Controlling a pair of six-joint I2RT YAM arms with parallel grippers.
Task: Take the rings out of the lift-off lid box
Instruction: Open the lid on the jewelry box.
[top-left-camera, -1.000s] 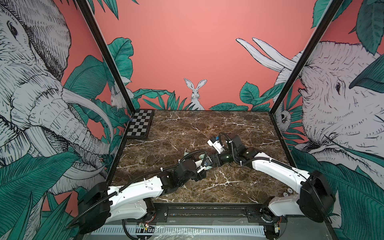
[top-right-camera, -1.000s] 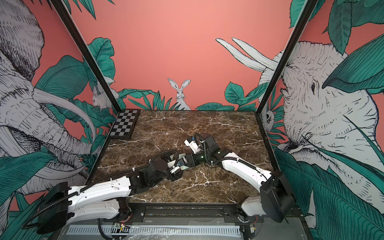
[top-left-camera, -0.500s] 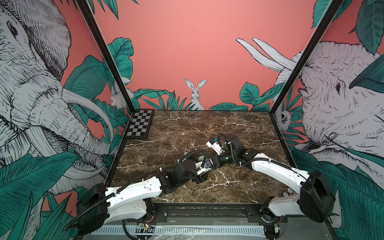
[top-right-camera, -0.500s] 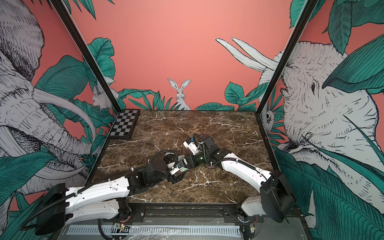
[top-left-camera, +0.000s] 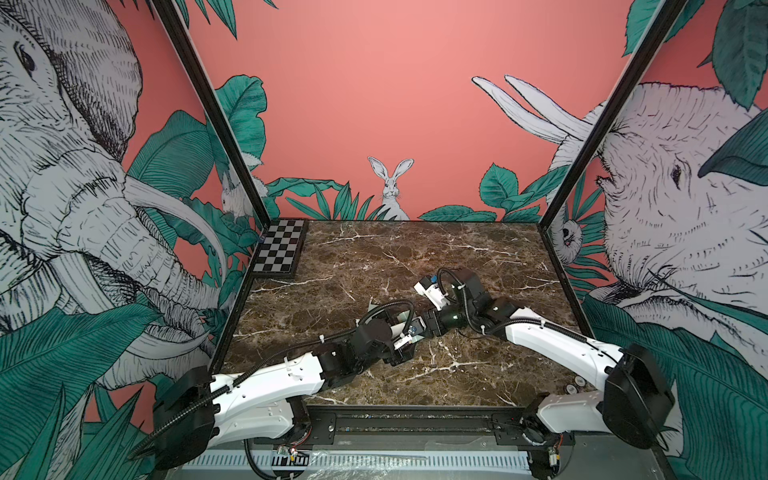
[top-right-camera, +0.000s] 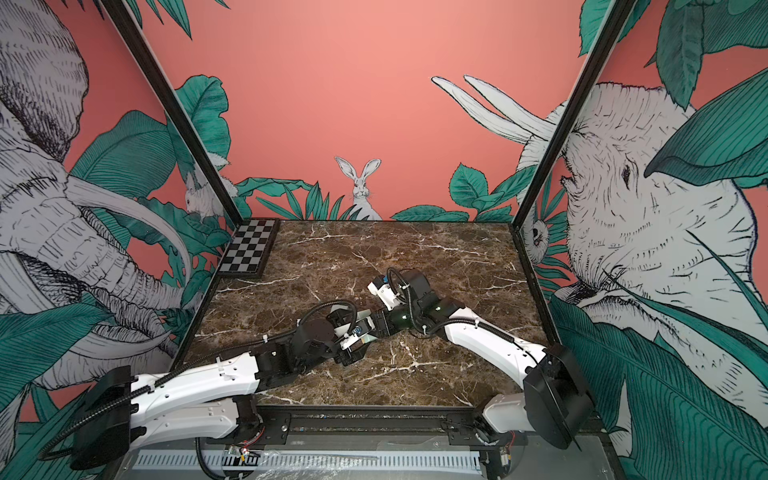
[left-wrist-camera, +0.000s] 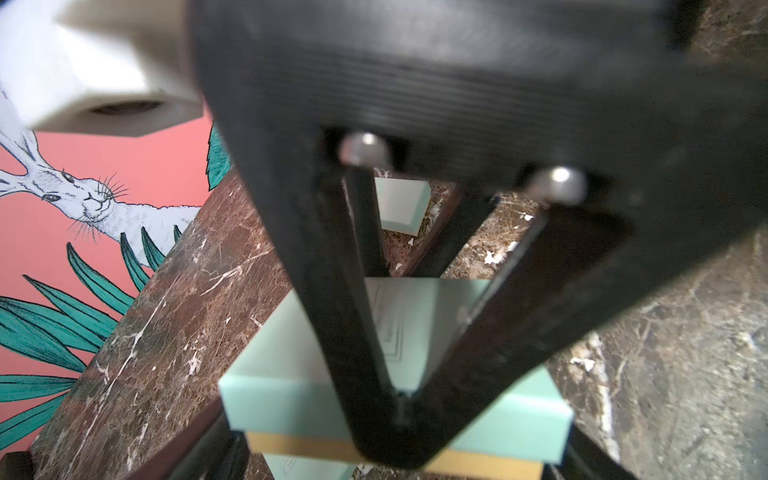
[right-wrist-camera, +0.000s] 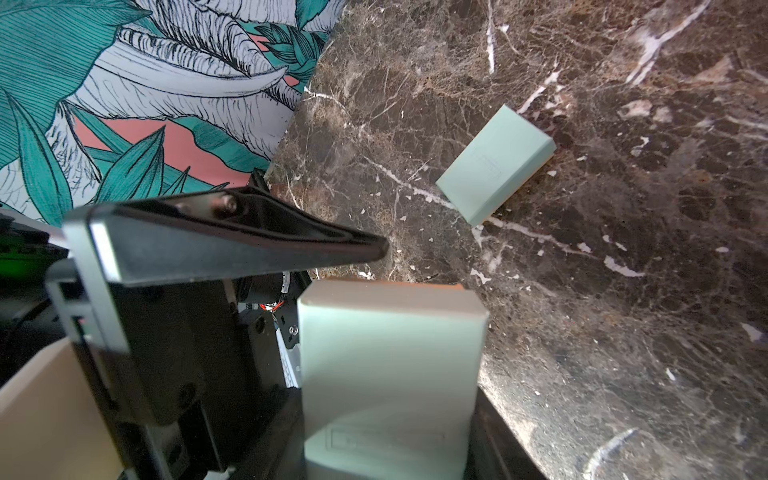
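Both arms meet over a mint-green box (right-wrist-camera: 390, 353) near the middle of a brown marble tabletop (top-left-camera: 374, 257).
White veins run through the marble; a checkerboard (top-left-camera: 280, 245) lies flat in its 10 o'clock corner. Coral walls (top-left-camera: 374, 104) carry a rabbit (top-left-camera: 390, 183) at 12 o'clock and elephants (top-left-camera: 673, 195) at 9 and 3 o'clock. The right gripper (top-left-camera: 419, 328) clamps the lidded box; the left gripper (top-left-camera: 397, 340) straddles it with jaws wide, contact unclear. A second mint-green block (right-wrist-camera: 494, 166) lies flat on the marble, apart. The rings are out of sight.
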